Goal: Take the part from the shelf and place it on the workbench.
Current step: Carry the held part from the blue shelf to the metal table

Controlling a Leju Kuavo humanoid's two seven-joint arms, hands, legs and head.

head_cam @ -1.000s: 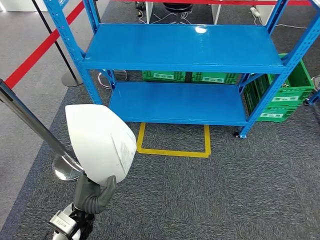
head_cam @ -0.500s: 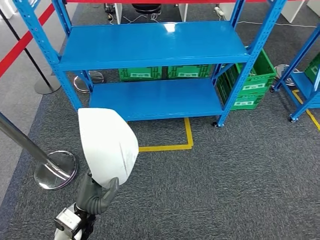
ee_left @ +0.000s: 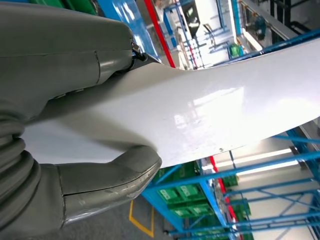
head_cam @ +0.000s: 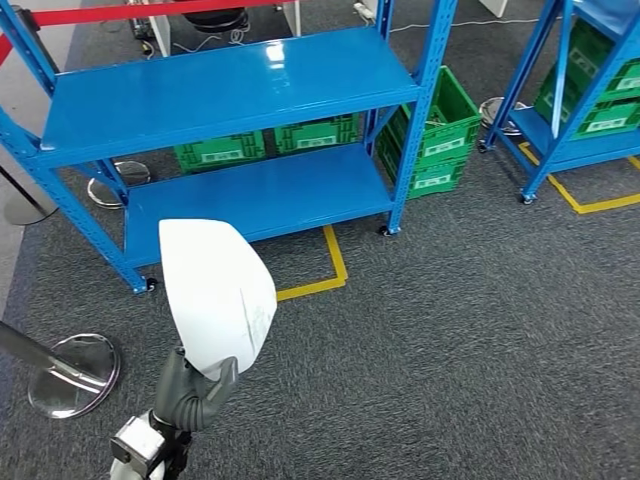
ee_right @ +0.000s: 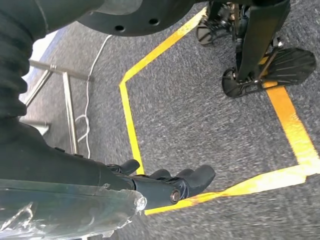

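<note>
The part (head_cam: 215, 290) is a smooth white curved shell. My left hand (head_cam: 189, 390) holds it upright by its lower edge, low at the left of the head view. The left wrist view shows the grey thumb (ee_left: 109, 182) and fingers (ee_left: 75, 55) clamped on either face of the white part (ee_left: 211, 110). The blue shelf (head_cam: 219, 95) stands behind it with both boards bare. My right hand (ee_right: 166, 182) hangs over the grey carpet, fingers stretched out and holding nothing.
Green crates (head_cam: 430, 135) sit behind and beside the shelf. A second blue rack (head_cam: 581, 90) stands at the far right. Yellow floor tape (head_cam: 332, 270) marks a box in front of the shelf. A stanchion base (head_cam: 72, 372) lies at the left, with a red barrier tape (head_cam: 121, 14) behind.
The camera has turned to the right: the shelf slid left and up in the head view and a second rack came into sight. The part stays held in my left hand.
</note>
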